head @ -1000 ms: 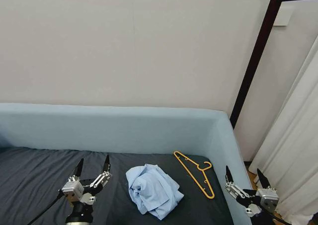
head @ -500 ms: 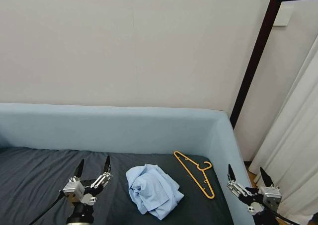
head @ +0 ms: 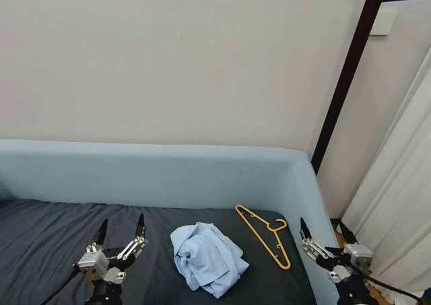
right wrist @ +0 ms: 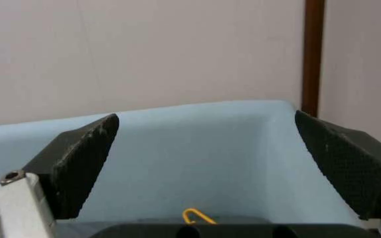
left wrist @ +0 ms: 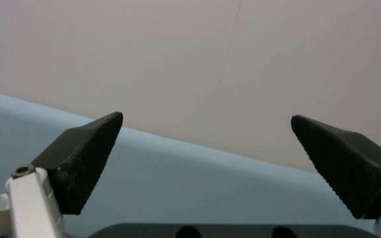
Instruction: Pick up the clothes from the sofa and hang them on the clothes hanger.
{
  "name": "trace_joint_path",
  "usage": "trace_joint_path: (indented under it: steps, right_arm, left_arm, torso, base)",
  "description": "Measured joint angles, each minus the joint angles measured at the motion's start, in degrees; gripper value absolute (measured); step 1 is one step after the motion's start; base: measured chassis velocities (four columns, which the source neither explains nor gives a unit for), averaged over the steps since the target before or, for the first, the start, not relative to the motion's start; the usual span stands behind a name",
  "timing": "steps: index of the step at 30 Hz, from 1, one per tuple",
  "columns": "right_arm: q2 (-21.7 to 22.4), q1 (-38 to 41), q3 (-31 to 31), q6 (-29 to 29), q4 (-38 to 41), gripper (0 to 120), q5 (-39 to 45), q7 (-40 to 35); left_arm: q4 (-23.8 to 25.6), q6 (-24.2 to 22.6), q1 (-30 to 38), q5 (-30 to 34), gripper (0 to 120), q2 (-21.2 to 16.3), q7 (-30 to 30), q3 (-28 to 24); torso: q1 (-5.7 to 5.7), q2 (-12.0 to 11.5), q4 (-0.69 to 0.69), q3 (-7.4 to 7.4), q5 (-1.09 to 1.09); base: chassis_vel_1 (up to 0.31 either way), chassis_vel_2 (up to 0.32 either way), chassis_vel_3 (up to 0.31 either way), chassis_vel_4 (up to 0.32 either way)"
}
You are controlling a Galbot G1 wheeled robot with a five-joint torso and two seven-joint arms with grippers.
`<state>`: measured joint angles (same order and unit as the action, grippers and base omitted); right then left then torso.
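Since a second ago my left claw (head: pixel 122 221) has kept its height and drifted left. The right claw (head: pixel 321 225) has come inward toward the sofa (head: pixel 168 174) arm. Nothing lying on the sofa has shifted.

The left claw hovers over the dark seat cushion (head: pixel 47 231), spread wide and empty. The crumpled light-blue shirt (head: pixel 205 258) lies on the seat near its right side, between the two claws.

I judge the step in hand to be the reach for that shirt. I would come down on the highest fold and pinch plenty of cloth, keeping clear of the cushion cover.

The orange hanger (head: pixel 264 236) lies flat between the shirt and the right claw, close enough to snag. That claw is also wide and empty, with the sofa arm beneath it. Beyond its right side stand a dark post (head: pixel 347 76) and a white curtain (head: pixel 397 204), which crowd any swing that way.
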<state>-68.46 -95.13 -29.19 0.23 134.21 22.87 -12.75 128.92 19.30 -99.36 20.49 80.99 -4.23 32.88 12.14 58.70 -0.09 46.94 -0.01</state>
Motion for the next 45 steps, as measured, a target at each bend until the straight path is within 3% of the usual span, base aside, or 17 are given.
trace_joint_path:
  steps: [3,7,8,11,17,23,28,38,40,45]
  right_arm:
    - [3.0,4.0,1.2,-0.5,-2.5,100,4.1,0.1]
    - [9.0,14.9,6.3,-3.3,-9.1,100,20.3,-0.3]
    - [9.0,14.9,6.3,-3.3,-9.1,100,20.3,-0.3]
    - [12.4,28.0,13.9,-12.7,-12.2,100,43.8,-10.7]
    - [11.5,38.6,23.7,-21.0,-18.9,100,57.8,-18.4]
    - [7.8,41.5,28.3,-24.7,-25.3,100,60.6,-21.0]
    - [1.8,43.4,31.8,-26.9,-37.2,100,58.5,-21.1]
    - [-1.4,44.1,33.4,-26.9,-46.4,100,50.2,-16.5]
    - [-1.5,44.1,33.4,-26.9,-47.0,98,49.3,-16.1]
    - [-1.9,44.4,34.0,-26.4,-50.5,82,45.4,-14.2]
  left_arm:
    - [0.3,0.5,-1.0,-0.6,100,0.3,-0.1,0.7]
    - [0.4,1.6,-3.3,-1.4,100,1.0,-0.3,1.8]
    - [0.4,1.6,-3.3,-1.4,100,1.0,-0.3,1.8]
    - [1.8,1.6,-4.1,-2.2,100,2.0,-0.4,2.8]
    - [4.3,1.1,-4.3,-4.2,100,3.0,-0.4,2.9]
    - [5.6,1.0,-5.0,-5.2,100,3.5,-0.4,2.8]
    - [7.9,1.2,-6.2,-6.3,100,4.8,-0.3,2.6]
    - [8.8,2.5,-7.6,-7.9,100,6.5,-0.3,2.5]
    - [8.8,2.6,-7.7,-8.0,100,6.6,-0.3,2.5]
    - [8.5,3.1,-7.8,-8.1,100,6.9,-0.3,2.5]
  torso:
    - [0.0,0.0,0.0,0.0,0.02]
    - [0.01,0.0,0.01,0.01,0.02]
    - [0.01,0.0,0.01,0.01,0.02]
    - [0.01,0.0,0.01,0.0,-0.01]
    - [0.01,0.0,-0.01,0.0,0.0]
    - [0.01,0.0,0.0,0.01,-0.01]
    - [0.01,0.0,0.0,0.01,0.0]
    - [0.01,0.0,0.0,0.0,0.0]
    - [0.01,0.0,0.0,0.0,0.0]
    - [0.01,0.0,0.0,0.0,0.0]
  base:
    - [0.0,0.0,0.0,0.0]
    - [0.0,0.0,0.0,0.0]
    - [0.0,0.0,0.0,0.0]
    - [0.0,0.0,0.0,0.0]
    - [0.0,0.0,0.0,0.0]
    - [0.0,0.0,0.0,0.0]
    - [0.0,0.0,0.0,0.0]
    - [0.0,0.0,0.0,0.0]
    - [0.0,0.0,0.0,0.0]
    - [0.0,0.0,0.0,0.0]
